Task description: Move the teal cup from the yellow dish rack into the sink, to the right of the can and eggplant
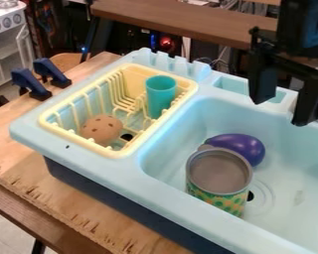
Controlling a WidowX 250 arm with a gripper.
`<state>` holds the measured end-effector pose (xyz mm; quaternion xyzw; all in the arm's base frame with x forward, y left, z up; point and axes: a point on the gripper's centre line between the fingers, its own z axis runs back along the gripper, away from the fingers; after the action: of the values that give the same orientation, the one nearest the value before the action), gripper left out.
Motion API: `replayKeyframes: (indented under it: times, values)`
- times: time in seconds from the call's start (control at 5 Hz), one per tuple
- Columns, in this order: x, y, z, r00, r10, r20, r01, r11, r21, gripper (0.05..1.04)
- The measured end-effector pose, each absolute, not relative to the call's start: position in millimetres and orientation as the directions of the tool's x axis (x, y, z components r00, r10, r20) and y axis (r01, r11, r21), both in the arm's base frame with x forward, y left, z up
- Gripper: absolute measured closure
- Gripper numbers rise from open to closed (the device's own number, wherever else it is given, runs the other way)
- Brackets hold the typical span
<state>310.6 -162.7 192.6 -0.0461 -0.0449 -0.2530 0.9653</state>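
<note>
The tabletop [22, 154] is light wooden board with visible grain, its near edge rough and chipped, with dark marks along it and a darker brown strip below. A large toy sink [112, 166] stands on it, pale blue above a dark navy base. Beside the sink's far left side, two dark blue clamps [30, 83] with black ends sit at the board's edge.

Your black arm [306, 25] comes down at the far right, its pincer [280, 112] hanging with both dark fingers [261, 84] pointing downward and spread apart, a clear gap between them, and the right one reaching lower in your view.
</note>
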Motion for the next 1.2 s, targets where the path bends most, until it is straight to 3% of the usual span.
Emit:
replayKeyframes:
  times: [0.2, 0.4, 0.6, 0.8, 1.2]
  values:
    - [310.4, -161.8, 179.8, 0.874, -0.481, 0.068, 0.485, 0.872, -0.065, 0.081]
    - [315.7, -132.9, 185.4, 0.915, -0.403, 0.026, 0.403, 0.915, 0.011, 0.081]
    - [326.8, -107.3, 192.1, 0.931, -0.361, 0.045, 0.36, 0.932, 0.035, 0.081]
    - [330.9, -84.7, 207.9, 0.937, -0.333, 0.104, 0.33, 0.943, 0.043, 0.081]
    - [331.8, -14.4, 208.9, 0.978, -0.183, 0.101, 0.184, 0.983, -0.002, 0.081]
